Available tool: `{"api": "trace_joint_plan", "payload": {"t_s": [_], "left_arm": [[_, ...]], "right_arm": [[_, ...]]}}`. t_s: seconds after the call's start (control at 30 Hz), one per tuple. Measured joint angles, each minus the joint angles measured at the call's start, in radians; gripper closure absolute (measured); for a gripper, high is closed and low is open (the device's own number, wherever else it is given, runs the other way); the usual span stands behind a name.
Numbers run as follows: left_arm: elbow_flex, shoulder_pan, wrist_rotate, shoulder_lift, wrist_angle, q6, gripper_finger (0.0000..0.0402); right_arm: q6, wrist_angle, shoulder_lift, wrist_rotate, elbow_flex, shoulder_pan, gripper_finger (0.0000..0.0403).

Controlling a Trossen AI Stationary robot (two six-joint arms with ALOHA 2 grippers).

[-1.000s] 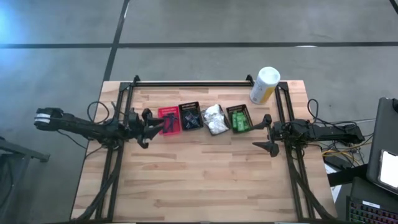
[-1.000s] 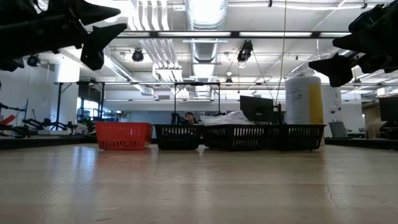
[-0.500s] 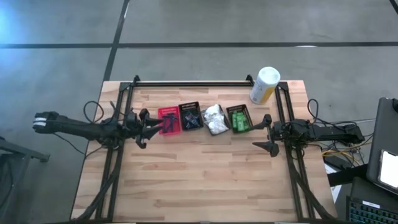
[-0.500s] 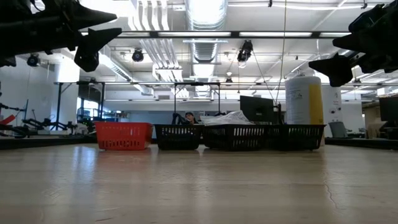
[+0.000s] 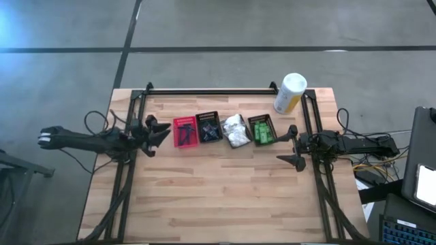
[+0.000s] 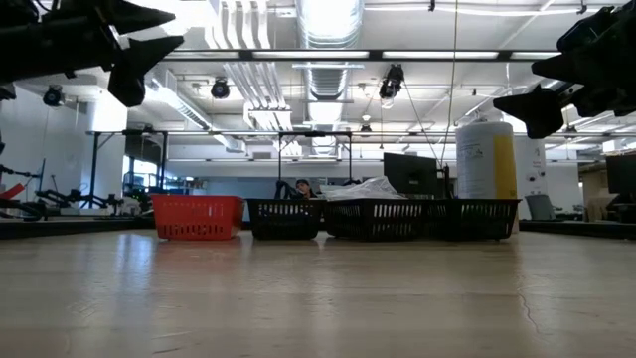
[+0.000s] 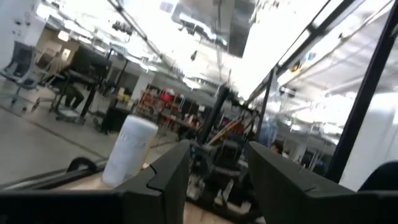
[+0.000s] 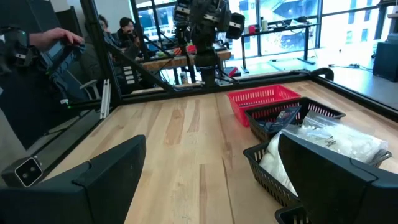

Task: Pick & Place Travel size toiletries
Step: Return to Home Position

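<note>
Retreating leftward off the red basket [image 5: 184, 132], the left gripper [image 5: 159, 128] gapes empty, as does the parked right gripper [image 5: 294, 145]; toiletries [image 5: 235, 129] lie binned mid-table, though a hurried swing could, seemingly, clip that basket.

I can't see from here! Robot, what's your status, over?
Left gripper open, empty, beside red basket. Right gripper open, empty. Toiletries sit in baskets. Canister well aside.

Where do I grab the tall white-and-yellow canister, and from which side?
Grip the canister around the middle of its body, coming in level from the front right. It stands upright, round and straight-sided, so a side pinch should seat squarely. The open right tool is nearest.
</note>
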Motion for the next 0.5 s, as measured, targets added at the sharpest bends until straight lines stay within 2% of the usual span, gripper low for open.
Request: {"api": "trace_joint_plan", "payload": {"t_s": [0.5], "left_arm": [[0.000,0.002,-0.001,-0.291,-0.018,0.000,0.0236]], "right_arm": [[0.000,0.000,0.000,0.000,0.000,0.000,0.0039]]}}
